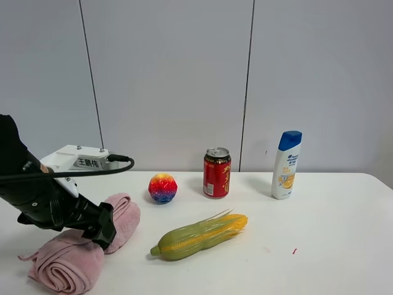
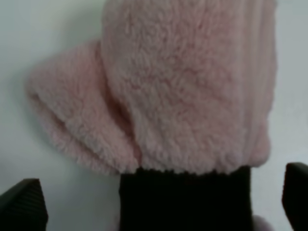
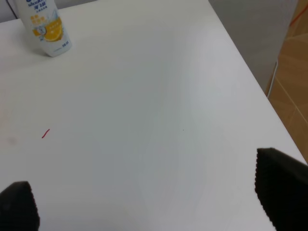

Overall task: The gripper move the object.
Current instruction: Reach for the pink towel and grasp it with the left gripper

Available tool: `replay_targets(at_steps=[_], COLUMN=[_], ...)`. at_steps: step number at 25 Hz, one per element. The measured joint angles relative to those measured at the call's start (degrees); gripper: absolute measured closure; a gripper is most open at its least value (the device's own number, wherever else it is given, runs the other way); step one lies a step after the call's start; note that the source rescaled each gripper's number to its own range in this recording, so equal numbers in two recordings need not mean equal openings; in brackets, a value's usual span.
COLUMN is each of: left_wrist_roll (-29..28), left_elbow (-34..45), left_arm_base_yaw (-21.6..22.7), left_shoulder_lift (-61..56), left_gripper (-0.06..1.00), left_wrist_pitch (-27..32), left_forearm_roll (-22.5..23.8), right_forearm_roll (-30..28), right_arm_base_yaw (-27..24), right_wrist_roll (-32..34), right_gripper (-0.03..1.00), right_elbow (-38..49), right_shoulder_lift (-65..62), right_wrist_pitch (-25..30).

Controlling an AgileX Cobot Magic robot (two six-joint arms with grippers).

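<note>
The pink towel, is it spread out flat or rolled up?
Rolled up. The pink towel lies as a thick bundle on the table, its coiled end visible in the high view.

A white desk [image 1: 331, 246] stands before a pale grey wall [image 1: 172, 74] of panels, divided by thin dark seams [image 1: 247, 86]. Beyond the desk edge are a grey floor [image 3: 255, 29] and a brown wooden board [image 3: 293, 86].

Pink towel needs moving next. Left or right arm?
Left. Its pincer is already at the towel, which fills the left wrist view. The right pincer hangs open over the table near the shampoo bottle, well away from the towel.
</note>
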Motion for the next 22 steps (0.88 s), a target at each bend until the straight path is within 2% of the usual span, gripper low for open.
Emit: replay_targets(at_steps=[11,16,17,19,22], left_wrist_roll=[0.0,0.0,0.0,0.0,0.0], left_elbow=[-0.1,-0.1,-0.1,-0.1,-0.1], left_arm_base_yaw=[0.0,0.0,0.0,0.0,0.0], left_shoulder_lift=[4.2,4.2,4.2,4.2,4.2], left_gripper=[-0.06,-0.04,0.02,0.24,0.82], left_wrist_pitch=[-2.8,-3.3,-3.3,-3.3,-3.2], left_forearm_roll=[4.0,4.4,4.4,4.6,4.8], right_forearm_roll=[0.0,0.0,0.0,0.0,0.0], right_arm_base_yaw=[0.0,0.0,0.0,0.0,0.0], right_wrist_roll=[0.0,0.0,0.0,0.0,0.0], right_gripper=[-0.03,-0.03,-0.03,-0.03,-0.03], right_elbow=[0.0,0.0,0.0,0.0,0.0], right_shoulder_lift=[0.0,0.0,0.0,0.0,0.0], right_wrist_pitch=[0.0,0.0,0.0,0.0,0.0])
